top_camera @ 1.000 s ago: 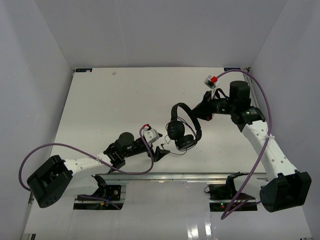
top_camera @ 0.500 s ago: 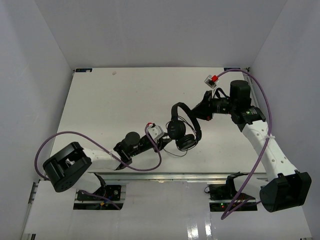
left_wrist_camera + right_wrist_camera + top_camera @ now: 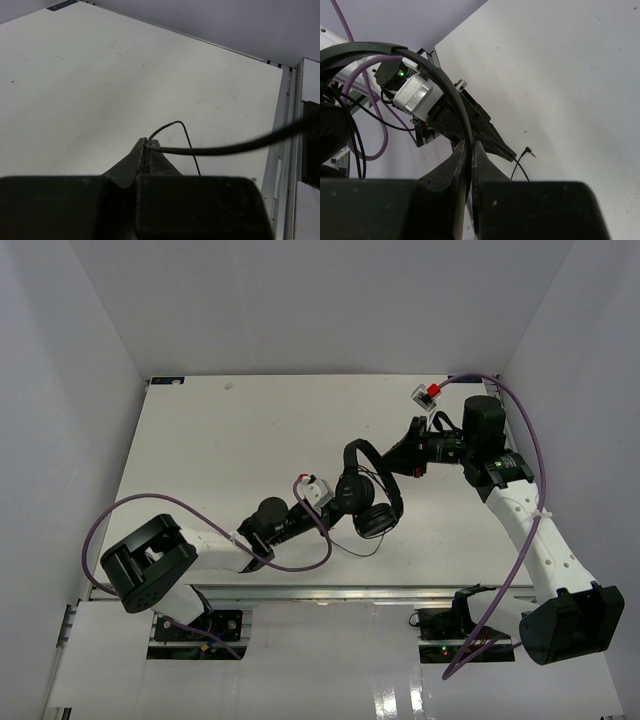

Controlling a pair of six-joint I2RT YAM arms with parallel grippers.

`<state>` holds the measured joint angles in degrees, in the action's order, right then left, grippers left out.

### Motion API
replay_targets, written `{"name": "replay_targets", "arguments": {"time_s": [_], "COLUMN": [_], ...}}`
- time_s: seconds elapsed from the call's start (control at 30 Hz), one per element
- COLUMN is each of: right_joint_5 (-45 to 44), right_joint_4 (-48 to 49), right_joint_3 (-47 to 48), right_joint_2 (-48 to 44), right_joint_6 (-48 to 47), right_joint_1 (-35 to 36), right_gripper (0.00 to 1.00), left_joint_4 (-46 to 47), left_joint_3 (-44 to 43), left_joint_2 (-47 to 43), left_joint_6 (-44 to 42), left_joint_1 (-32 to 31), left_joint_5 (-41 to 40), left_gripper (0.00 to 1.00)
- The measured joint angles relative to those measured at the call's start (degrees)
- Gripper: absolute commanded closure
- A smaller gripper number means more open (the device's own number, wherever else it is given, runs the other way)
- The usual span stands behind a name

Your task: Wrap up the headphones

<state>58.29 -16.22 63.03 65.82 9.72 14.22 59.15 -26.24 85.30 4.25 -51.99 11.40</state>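
Currently seeing headphones (image 3: pixel 362 495) just right of table (image 3: pixel 200 440) centre, between both grippers, earcups (image 3: pixel 374 521) toward the near edge. Reading right gripper (image 3: pixel 468 150) as clamped on the headband (image 3: pixel 437 75), fingers pressed in on the thin band. Reading left gripper (image 3: pixel 145 146) as pinched tight on the cable (image 3: pixel 220 148), with a small loop of slack past the fingertips. Spotting the jack plug (image 3: pixel 529 150) at the free end, just past the left gripper's tip. Can't tell whether earcups or plug touch the table. Also noting purple robot cables (image 3: pixel 541 470) looping along both arms.
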Motion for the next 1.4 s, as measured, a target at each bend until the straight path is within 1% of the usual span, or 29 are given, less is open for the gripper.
{"name": "replay_targets", "arguments": {"time_s": [0.3, 0.53, 0.67, 0.77, 0.87, 1.0, 1.1, 1.2, 1.3, 1.33, 1.4], "right_joint_5": [0.1, -2.4, -5.5, -9.6, -13.6, -17.7, -18.9, -19.3, -19.4, -19.4, -19.4], "right_joint_4": [2.1, 3.3, 3.8, 4.0, 4.5, 5.7, 6.8, 7.6, 7.9, 7.9, 7.9], "right_joint_3": [3.4, 3.9, 3.9, 3.9, 3.9, 3.8, 3.8, 3.8, 3.8, 3.8, 3.8], "right_joint_2": [0.0, 1.5, 2.7, 2.8, 2.8, 2.8, 2.8, 2.8, 2.8, 2.7, 2.5], "right_joint_6": [5.4, 11.5, 15.1, 16.6, 17.5, 18.6, 19.6, 20.3, 20.7, 20.9, 21.1], "right_joint_1": [-1.0, -2.7, -3.2, -3.3, -3.3, -3.3, -3.3, -3.3, -3.3, -3.3, -3.3], "right_gripper": [0.92, 0.92, 0.92, 0.92, 0.92, 0.92, 0.92, 0.92, 0.92, 0.92, 0.92], "left_joint_4": [-2.0, -3.1, -5.2, -7.1, -8.1, -7.1, -4.2, -1.0, 1.8, 2.6, 3.6], "left_joint_3": [0.8, 0.7, -0.3, -2.2, -3.9, -4.3, -4.4, -4.5, -4.9, -5.1, -5.0], "left_joint_2": [1.2, 1.5, 1.6, 1.6, 1.6, 2.2, 4.2, 7.2, 9.9, 10.6, 11.0], "left_joint_6": [2.9, 3.9, 4.0, 4.0, 4.3, 4.9, 6.0, 7.1, 8.7, 9.3, 10.1], "left_joint_1": [0.0, -1.5, -2.6, -3.4, -4.4, -5.7, -6.3, -6.5, -6.5, -6.5, -6.5], "left_joint_5": [0.0, -0.5, -1.7, -2.9, -3.6, -4.0, -4.5, -5.0, -6.2, -6.8, -8.3], "left_gripper": [1.00, 1.00, 0.95, 0.89, 0.80, 0.71, 0.64, 0.54, 0.47, 0.41, 0.36]}}
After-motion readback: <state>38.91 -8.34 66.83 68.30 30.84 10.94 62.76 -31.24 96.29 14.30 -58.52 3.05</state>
